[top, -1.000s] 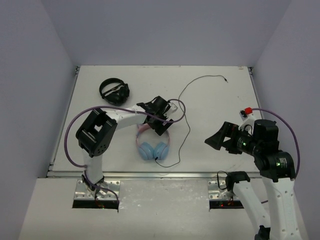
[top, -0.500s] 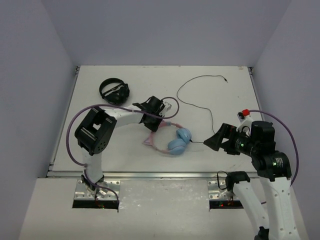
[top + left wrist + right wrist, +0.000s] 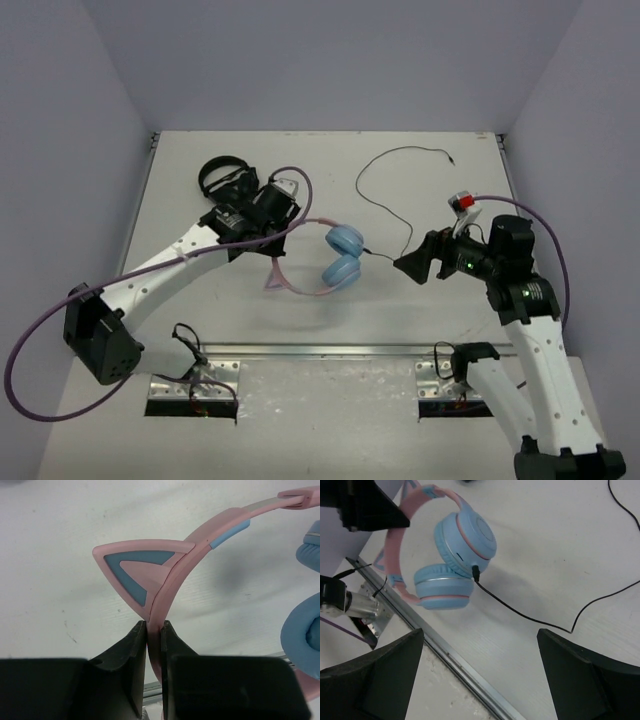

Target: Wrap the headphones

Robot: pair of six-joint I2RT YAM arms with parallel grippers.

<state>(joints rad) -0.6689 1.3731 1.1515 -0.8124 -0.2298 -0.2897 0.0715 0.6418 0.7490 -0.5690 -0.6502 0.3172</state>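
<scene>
The headphones (image 3: 341,256) have light-blue earcups and a pink headband (image 3: 200,545) with a cat ear (image 3: 134,569). My left gripper (image 3: 268,240) is shut on the headband just below that ear, and the fingers (image 3: 127,650) pinch it. The earcups (image 3: 465,536) hang to the gripper's right and cast a shadow on the table. The thin black cable (image 3: 385,205) runs from the upper earcup to the right, then loops toward the back. My right gripper (image 3: 404,265) is open just right of the earcups, over the cable (image 3: 530,615), with nothing between its fingers (image 3: 480,631).
All-black headphones (image 3: 226,180) lie at the back left, close behind my left wrist. The table's metal front rail (image 3: 445,652) runs just below the earcups. The cable's plug end (image 3: 452,160) lies at the back right.
My left gripper has shut on the headband and carried the headphones off the table, up and to the left. My right gripper has moved left and back toward the cable.
</scene>
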